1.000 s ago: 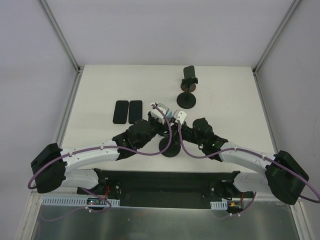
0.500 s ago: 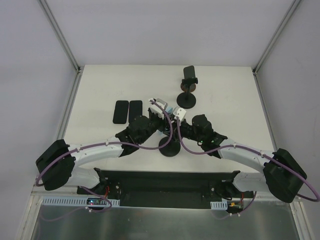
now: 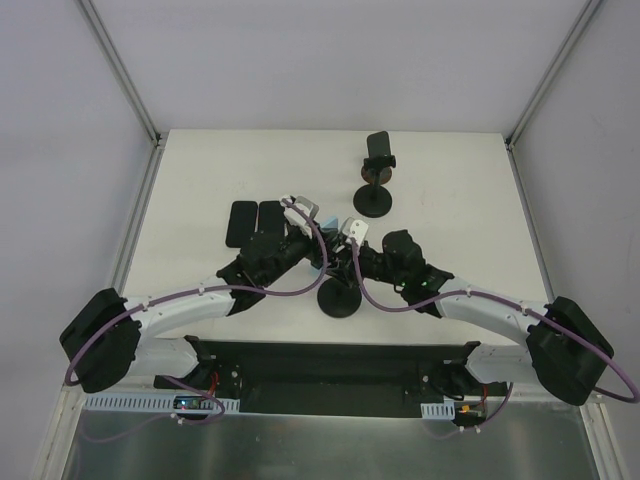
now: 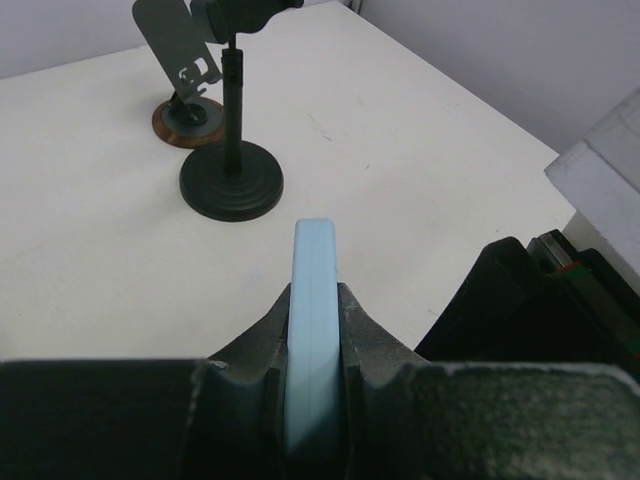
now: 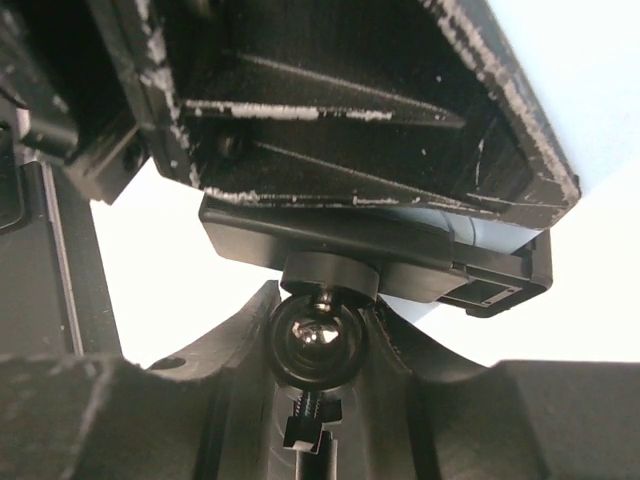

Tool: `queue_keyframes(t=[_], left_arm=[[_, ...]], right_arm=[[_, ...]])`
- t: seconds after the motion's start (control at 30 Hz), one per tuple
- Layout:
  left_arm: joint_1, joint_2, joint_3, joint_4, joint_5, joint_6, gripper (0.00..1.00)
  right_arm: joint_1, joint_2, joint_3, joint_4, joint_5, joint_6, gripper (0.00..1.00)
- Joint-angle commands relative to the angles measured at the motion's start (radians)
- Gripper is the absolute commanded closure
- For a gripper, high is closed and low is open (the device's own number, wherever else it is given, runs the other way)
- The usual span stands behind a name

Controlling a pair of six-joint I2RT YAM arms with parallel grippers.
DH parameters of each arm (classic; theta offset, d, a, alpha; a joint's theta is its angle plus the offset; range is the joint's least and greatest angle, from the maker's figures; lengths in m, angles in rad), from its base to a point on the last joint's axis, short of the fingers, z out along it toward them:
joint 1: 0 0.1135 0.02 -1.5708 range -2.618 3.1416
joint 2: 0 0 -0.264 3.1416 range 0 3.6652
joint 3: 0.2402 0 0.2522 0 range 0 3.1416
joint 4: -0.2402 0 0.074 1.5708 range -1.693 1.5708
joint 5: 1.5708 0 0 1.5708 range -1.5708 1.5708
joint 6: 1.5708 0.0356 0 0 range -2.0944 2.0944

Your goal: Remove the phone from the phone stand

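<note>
My left gripper (image 4: pixel 314 300) is shut on a light-blue phone (image 4: pixel 312 270), held edge-on between its fingers. In the top view the left gripper (image 3: pixel 312 240) holds the phone (image 3: pixel 329 243) just left of the stand head. My right gripper (image 5: pixel 320 335) is shut on the shiny ball joint (image 5: pixel 318 340) of the black phone stand, right under its clamp cradle (image 5: pixel 400 268). In the top view the right gripper (image 3: pixel 345 252) is above the stand's round base (image 3: pixel 340 299). Whether the phone still touches the cradle is hidden.
Two black phones (image 3: pixel 241 223) (image 3: pixel 270 221) lie flat on the table, left of my left gripper. At the back stands a black stand on a round base (image 3: pixel 374 202), and behind it a second stand with a dark plate, also in the left wrist view (image 4: pixel 232 185).
My left gripper has moved to the left with the light-blue phone, away from the stand head. My right gripper stays on the stand's ball joint.
</note>
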Motion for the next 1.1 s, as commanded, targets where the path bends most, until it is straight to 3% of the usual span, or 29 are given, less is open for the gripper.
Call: queue_keyframes(t=[0.0,0.27,0.53,0.8,1.07], left_arm=[[0.089,-0.089,-0.033,0.015,0.043,-0.015,1.00],[0.221,-0.229,-0.067,-0.114,0.266,0.009,1.00],[0.275,-0.330,-0.067,-0.229,0.366,0.061,1.00],[0.285,-0.375,-0.070,-0.288,0.327,0.056,1.00],[0.282,-0.418,-0.043,-0.367,0.201,-0.018,1.00]], right_arm=[[0.040,-0.036,0.006,-0.020,-0.228,-0.022,0.99],[0.007,-0.040,-0.002,-0.025,-0.251,-0.017,0.99],[-0.019,-0.042,-0.013,-0.022,-0.181,0.000,0.99],[-0.028,-0.065,-0.019,-0.019,-0.133,0.004,0.99],[-0.030,-0.108,-0.051,-0.008,0.075,0.004,0.99]])
